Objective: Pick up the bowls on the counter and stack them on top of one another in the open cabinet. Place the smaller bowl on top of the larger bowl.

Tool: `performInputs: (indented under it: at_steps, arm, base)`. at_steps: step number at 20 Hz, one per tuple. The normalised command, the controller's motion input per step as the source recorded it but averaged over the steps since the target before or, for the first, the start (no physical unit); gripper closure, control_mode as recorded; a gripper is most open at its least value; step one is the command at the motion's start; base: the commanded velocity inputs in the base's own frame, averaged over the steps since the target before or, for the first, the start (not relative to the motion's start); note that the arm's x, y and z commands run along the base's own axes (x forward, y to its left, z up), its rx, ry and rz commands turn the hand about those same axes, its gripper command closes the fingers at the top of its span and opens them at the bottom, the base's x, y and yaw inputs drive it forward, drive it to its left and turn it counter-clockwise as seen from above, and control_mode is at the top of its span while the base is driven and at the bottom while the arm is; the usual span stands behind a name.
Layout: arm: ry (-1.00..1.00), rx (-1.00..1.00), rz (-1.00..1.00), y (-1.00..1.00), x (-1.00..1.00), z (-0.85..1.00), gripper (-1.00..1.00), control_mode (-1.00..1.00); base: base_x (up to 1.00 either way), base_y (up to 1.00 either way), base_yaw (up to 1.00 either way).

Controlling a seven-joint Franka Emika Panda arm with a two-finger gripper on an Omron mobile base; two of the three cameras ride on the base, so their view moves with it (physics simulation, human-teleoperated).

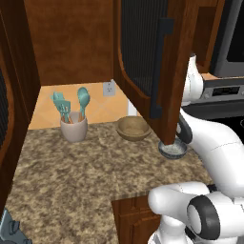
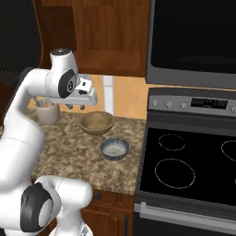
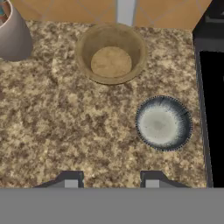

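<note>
The larger tan bowl sits upright on the granite counter near the back wall. The smaller grey bowl rests closer to the counter's front and to the stove, apart from the tan one. My gripper hovers open above the counter, left of and above both bowls, with nothing between its fingers. The open cabinet hangs above the counter, and its ribbed door swings out in front of my arm.
A beige utensil cup with teal spoons stands left of the tan bowl. The black stove borders the counter on the right, under a dark microwave. A low cabinet door is shut below the counter's front.
</note>
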Motion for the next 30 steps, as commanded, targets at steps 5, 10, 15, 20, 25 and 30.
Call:
performInputs:
  at_steps: [5,10,15,20,25,30]
  arm:
    - [0.0,0.1,-0.19,-0.72,-0.37,-0.12,-1.0,-1.0]
    - [0.0,0.09,-0.36,-1.0,-0.44,-0.5,-1.0,-1.0]
    - [0.03,0.09,-0.35,-1.0,-0.05,-0.56,-1.0,-1.0]
    - [0.03,0.05,-0.03,-0.46,0.12,-0.48,-1.0,-1.0]
    - [0.0,0.07,0.0,-0.03,0.26,-0.5,-1.0,-1.0]
    - [0.05,0.0,0.0,0.01,0.25,-0.55,-1.0,-1.0]
  base:
    - [0.0,0.0,0.0]
    - [0.0,0.0,0.0]
    - [0.0,0.0,0.0]
    - [0.0,0.0,0.0]
    - [0.0,0.0,0.0]
    - [0.0,0.0,0.0]
